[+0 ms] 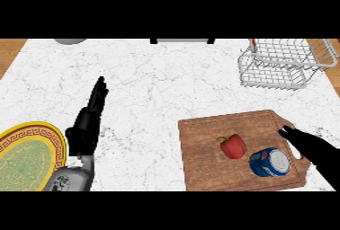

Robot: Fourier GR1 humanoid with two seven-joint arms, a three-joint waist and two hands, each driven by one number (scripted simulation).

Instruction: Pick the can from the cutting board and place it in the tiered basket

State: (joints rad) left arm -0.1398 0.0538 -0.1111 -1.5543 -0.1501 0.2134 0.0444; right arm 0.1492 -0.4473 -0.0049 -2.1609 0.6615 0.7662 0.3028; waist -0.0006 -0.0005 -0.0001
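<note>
Right hand (313, 149), lower right of frame: fingers extended and together, just right of the blue can (270, 162), apart from it. Can lies on the cutting board (212, 134) beside a red pepper (232, 146). Tiered basket (282, 63), upper right. Left hand (90, 119), fingers straight, centre left.

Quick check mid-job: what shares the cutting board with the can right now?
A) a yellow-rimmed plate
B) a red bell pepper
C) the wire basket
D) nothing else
B: a red bell pepper lies on the cutting board just left of the blue can.
</note>
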